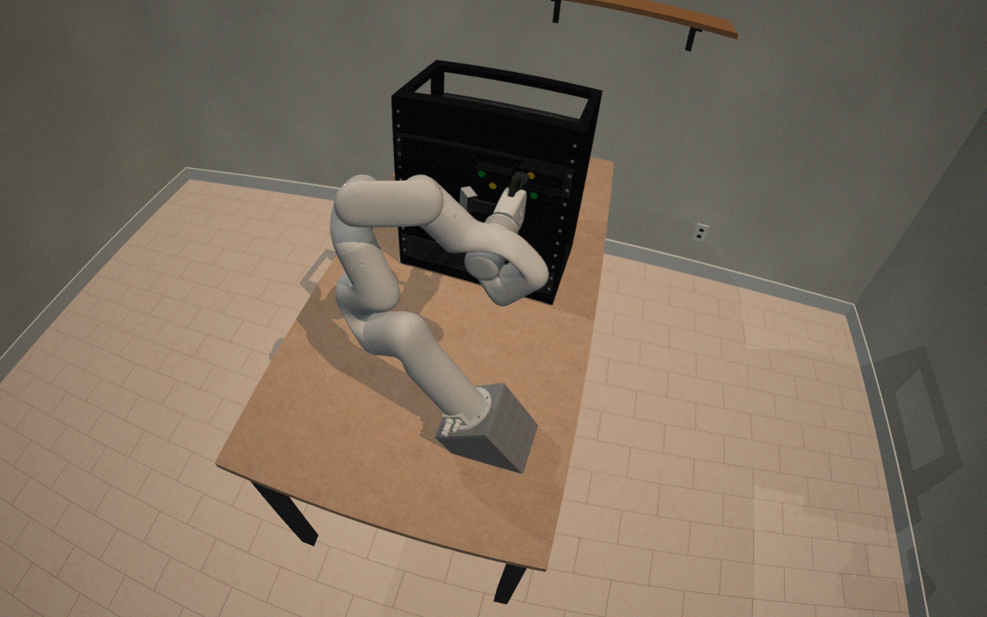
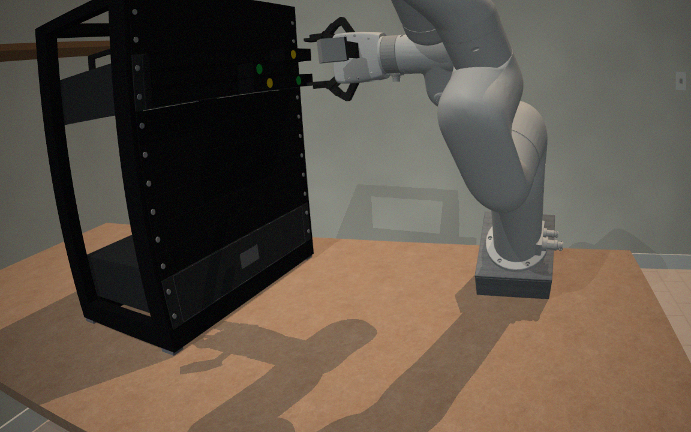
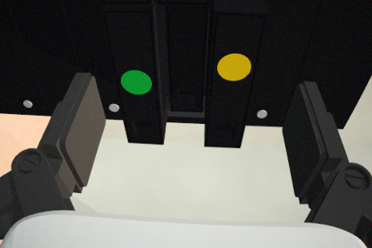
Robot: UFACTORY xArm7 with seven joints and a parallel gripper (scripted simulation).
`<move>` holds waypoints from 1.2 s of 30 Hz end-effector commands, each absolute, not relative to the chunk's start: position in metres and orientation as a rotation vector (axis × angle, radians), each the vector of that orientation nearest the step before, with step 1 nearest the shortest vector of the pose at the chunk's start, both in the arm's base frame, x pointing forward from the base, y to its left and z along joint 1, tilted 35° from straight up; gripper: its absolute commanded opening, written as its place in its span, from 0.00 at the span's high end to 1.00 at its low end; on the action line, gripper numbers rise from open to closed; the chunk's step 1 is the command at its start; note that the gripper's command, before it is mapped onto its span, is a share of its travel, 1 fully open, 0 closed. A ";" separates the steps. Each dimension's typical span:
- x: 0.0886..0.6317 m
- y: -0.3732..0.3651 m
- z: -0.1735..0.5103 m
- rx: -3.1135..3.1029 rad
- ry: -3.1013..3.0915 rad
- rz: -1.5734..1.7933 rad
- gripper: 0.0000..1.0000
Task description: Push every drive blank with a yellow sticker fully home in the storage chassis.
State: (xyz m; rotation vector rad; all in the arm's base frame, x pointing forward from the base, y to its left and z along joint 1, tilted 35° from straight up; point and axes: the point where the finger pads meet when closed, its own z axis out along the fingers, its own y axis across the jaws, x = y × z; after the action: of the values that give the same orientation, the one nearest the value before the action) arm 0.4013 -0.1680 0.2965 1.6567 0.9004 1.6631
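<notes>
The table [image 1: 343, 429] carries the black rack [image 2: 186, 177] at its far end, the rack's right side close to the table's right edge and open board on its left; bare board also lies between the rack's front and the arm's grey base block [image 1: 499, 437] at the near right. The arm [image 1: 374, 284] bends up and over this stretch to the upper part of the rack's front, where the storage chassis [image 2: 213, 75] sits. In the exterior view four stickers show on the chassis, two yellow and two green. The gripper [image 2: 309, 60] is spread wide and holds nothing, its fingers standing just off the chassis front, one above and one below the two nearest blanks. In the wrist view the blank with a yellow sticker [image 3: 234, 67] and the blank with a green sticker [image 3: 136, 82] both stand out of the front, side by side with a recessed blank between, and both fall inside the span of the fingers. The yellow one lies nearer the right-hand finger. Whether either fingertip touches the chassis cannot be told from these angles.
</notes>
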 end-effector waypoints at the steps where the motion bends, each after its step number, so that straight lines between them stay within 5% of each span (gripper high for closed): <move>1: 0.401 -0.169 0.297 1.654 0.899 1.662 0.00; 9: 0.401 -0.169 0.297 1.654 0.899 1.662 0.00; 10: 0.401 -0.169 0.297 1.654 0.899 1.662 1.00; 36: 0.401 -0.169 0.297 1.654 0.899 1.662 1.00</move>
State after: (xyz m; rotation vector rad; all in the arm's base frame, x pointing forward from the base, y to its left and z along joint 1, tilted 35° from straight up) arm 0.4013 -0.1680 0.2964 1.6567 0.9004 1.6631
